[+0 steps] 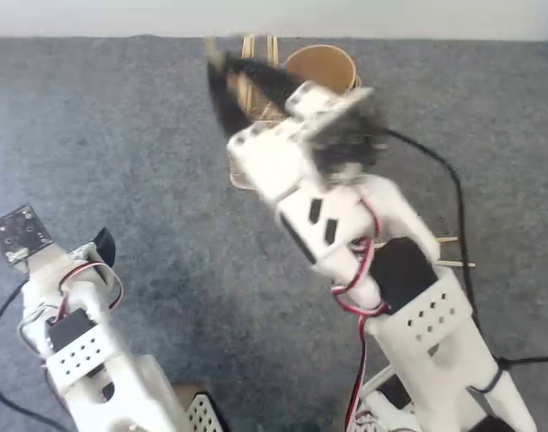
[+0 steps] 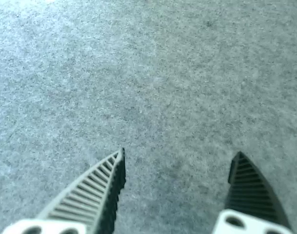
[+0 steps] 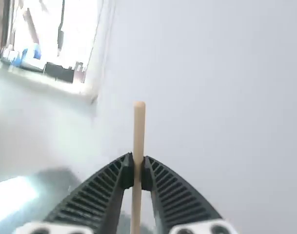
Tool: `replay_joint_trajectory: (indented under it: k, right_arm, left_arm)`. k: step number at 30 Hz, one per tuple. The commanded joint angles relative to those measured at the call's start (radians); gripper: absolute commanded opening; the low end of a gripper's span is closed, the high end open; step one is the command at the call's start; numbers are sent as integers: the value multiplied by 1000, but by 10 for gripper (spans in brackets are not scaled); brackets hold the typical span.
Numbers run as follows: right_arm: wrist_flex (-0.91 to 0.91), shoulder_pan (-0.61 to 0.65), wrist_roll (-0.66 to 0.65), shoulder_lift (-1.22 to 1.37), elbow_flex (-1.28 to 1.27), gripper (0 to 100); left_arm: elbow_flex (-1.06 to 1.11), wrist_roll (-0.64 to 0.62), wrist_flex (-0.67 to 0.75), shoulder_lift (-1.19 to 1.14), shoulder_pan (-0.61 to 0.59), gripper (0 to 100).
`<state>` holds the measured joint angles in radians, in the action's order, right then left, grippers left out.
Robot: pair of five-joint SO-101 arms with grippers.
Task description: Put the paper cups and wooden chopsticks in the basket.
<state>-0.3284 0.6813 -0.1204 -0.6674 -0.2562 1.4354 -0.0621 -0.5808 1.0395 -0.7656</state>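
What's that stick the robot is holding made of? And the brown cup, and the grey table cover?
The stick is pale, matte and round-ended, so it looks like bare wood. The cup is tan and dull with a thin rim, probably paper. The table cover is grey, fuzzy and speckled, apparently felt or carpet.

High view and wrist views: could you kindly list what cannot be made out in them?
Basket: high view, mostly hidden by the blurred right arm.
Paper cup: high view, lower part behind that arm.
Loose chopsticks: high view, partly behind the arm; count unclear.
Held chopstick in the right claw: right wrist view, lower end leaves the edge.
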Motion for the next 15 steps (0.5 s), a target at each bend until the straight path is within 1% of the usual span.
replay_joint_trajectory:
  k: [1,4,8,12,15]
  right_arm:
    - [295,-119,110,22,63,9]
    - [377,-166,127,96,63,9]
    - [392,-213,132,199,63,9]
    - [390,-214,137,262,57,10]
    - [383,-211,192,282,57,11]
  left_arm:
    - [-7,15,28,17,0,322]
    - [-7,15,28,17,0,322]
    - [-7,15,28,17,0,322]
    - [-7,15,28,17,0,322]
    - [-7,14,28,17,0,322]
